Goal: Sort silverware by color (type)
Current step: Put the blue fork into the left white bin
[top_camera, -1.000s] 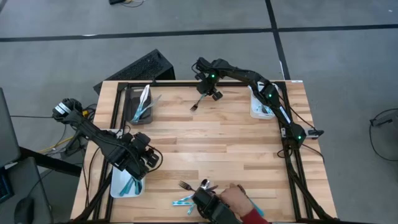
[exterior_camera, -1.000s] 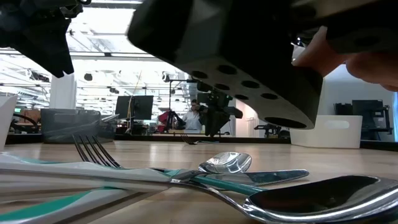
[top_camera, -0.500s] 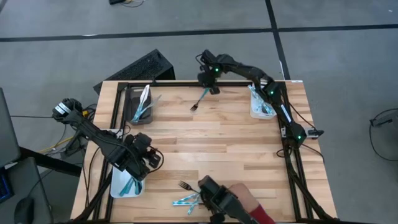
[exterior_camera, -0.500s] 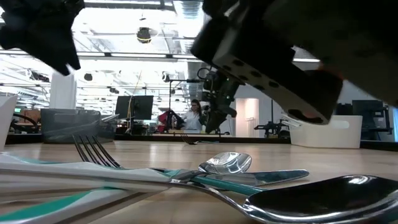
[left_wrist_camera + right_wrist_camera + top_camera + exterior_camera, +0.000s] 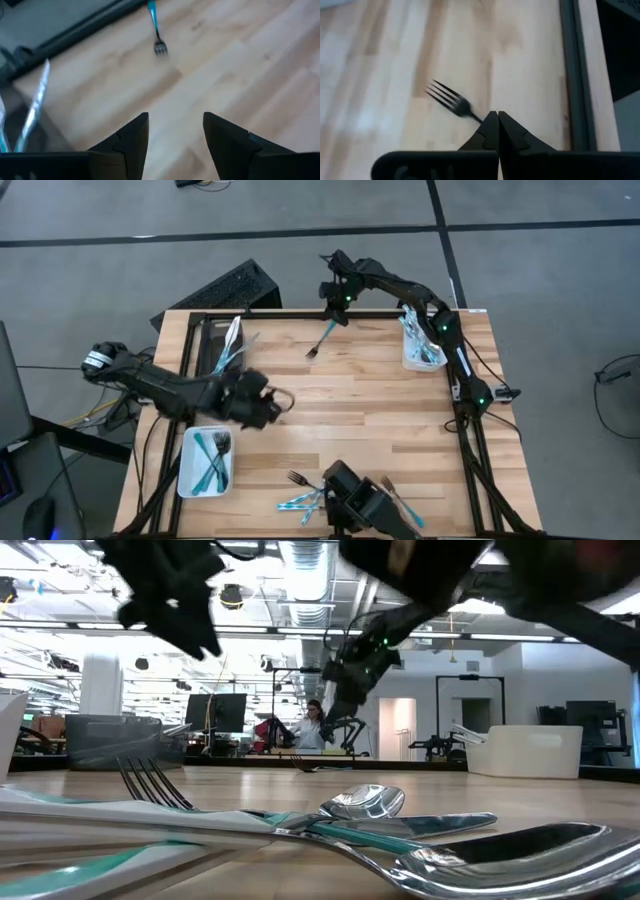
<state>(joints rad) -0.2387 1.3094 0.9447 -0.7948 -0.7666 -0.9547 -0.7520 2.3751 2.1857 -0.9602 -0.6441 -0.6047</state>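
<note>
Meanwhile right fingers (image 5: 497,131) are shut above a teal fork (image 5: 451,101); left fingers (image 5: 131,140) gape empty.

The table (image 5: 350,395) is pale blond wood in plank strips, framed in black. A fork (image 5: 321,341) at its far edge has a teal-blue handle and silver tines. Teal-handled cutlery (image 5: 209,457) fills a white bin (image 5: 186,477) (near-left corner); another white bin (image 5: 411,358) sits far right, a dark bin (image 5: 207,330) far left. Both arms are black.
</note>
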